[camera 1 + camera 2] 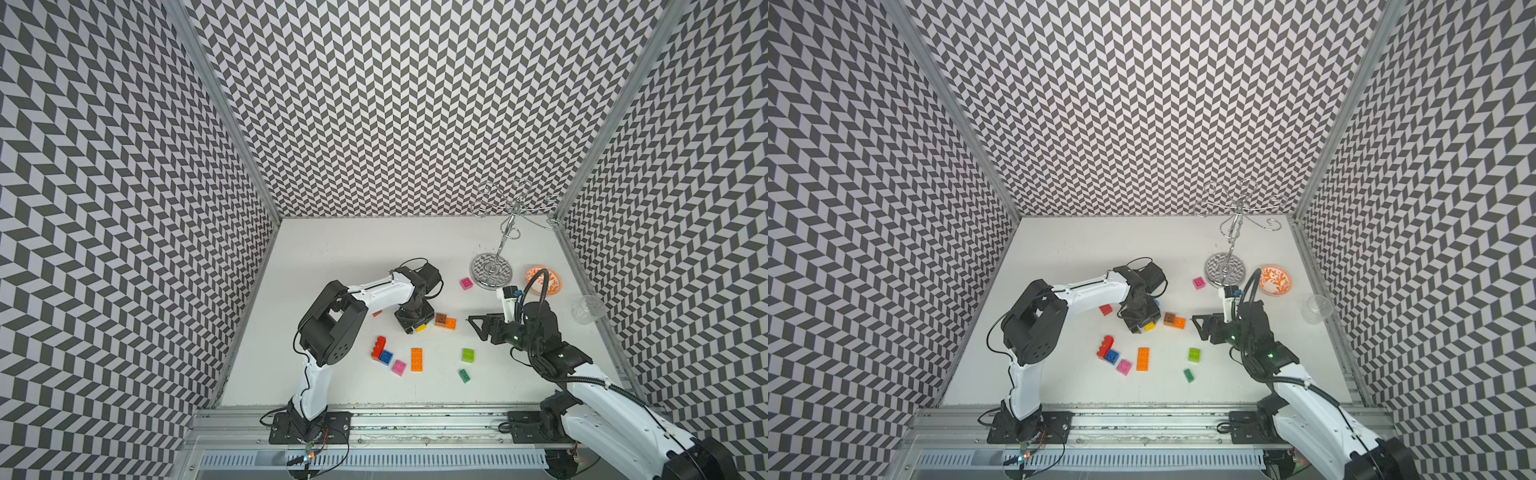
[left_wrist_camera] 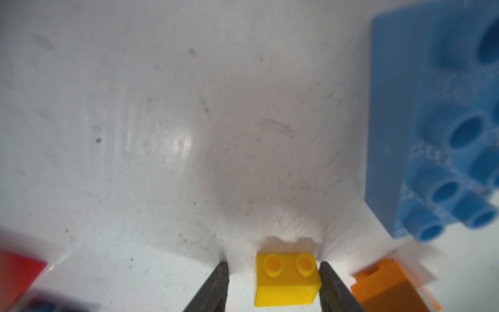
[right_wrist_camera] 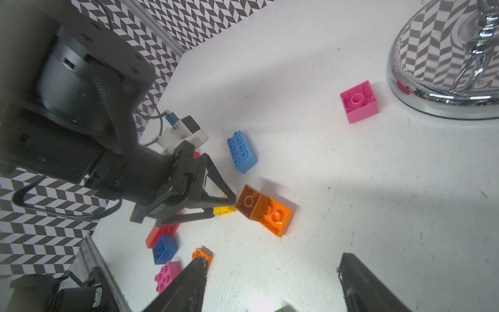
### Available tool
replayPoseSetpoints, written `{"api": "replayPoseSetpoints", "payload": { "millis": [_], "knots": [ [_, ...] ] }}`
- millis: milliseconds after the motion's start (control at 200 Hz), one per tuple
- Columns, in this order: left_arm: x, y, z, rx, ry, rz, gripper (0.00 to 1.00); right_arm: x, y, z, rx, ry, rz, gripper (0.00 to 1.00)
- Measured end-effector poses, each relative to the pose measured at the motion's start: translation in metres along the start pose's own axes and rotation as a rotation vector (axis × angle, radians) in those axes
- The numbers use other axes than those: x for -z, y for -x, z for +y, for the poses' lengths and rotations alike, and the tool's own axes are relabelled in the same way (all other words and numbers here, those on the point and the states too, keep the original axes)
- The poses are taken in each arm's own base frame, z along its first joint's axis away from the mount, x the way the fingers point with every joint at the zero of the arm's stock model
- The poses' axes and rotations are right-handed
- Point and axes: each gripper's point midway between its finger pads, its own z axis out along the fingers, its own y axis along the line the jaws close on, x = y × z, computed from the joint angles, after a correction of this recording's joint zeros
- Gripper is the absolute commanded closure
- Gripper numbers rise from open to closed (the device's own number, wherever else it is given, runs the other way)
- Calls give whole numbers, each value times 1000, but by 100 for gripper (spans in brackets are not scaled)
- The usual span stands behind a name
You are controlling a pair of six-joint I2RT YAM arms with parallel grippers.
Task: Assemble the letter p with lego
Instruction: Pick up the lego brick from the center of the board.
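1. Nearest me, low in a top view, loose lego lies on the white tabletop: an orange oblong studded brick and a lime square brick.
2. Mid-frame, my left gripper straddles a small yellow studded plastic brick. Its jaws are partly spread, with one finger right at the brick's side and the other a gap away.
3. Centre-right, my right gripper is spread wide and holds nothing.
4. Farther up lies a pink square brick.
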Motion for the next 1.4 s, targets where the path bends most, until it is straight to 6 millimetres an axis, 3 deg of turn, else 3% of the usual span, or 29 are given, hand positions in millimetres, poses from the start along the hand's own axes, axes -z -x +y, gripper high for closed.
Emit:
{"api": "replayPoseSetpoints", "payload": {
  "millis": [145, 250, 546, 761, 891, 1017, 1257, 1402],
  "knots": [
    [-1, 0, 1, 9, 19, 5, 66, 1, 2, 2, -2, 6, -9, 8],
    [-1, 0, 0, 13, 15, 7, 66, 1, 1, 2, -1, 8, -7, 1],
    [6, -4, -6, 11, -21, 20, 66, 4, 4, 14, 12, 64, -20, 1],
    [49, -18, -36, -14, -205, 65, 66, 6, 5, 39, 1, 174, -63, 1],
    [77, -31, -53, -31, -333, 109, 66, 2, -12, 48, -45, 234, -63, 1],
    [91, -41, -60, -40, -407, 152, 66, -2, -25, 58, -60, 263, -47, 1],
    [95, -56, -67, -48, -464, 224, 66, -2, -12, 81, -83, 325, -120, 35],
    [95, -64, -71, -59, -482, 253, 66, -6, -6, 82, -124, 315, -141, 42]
  ]
}}
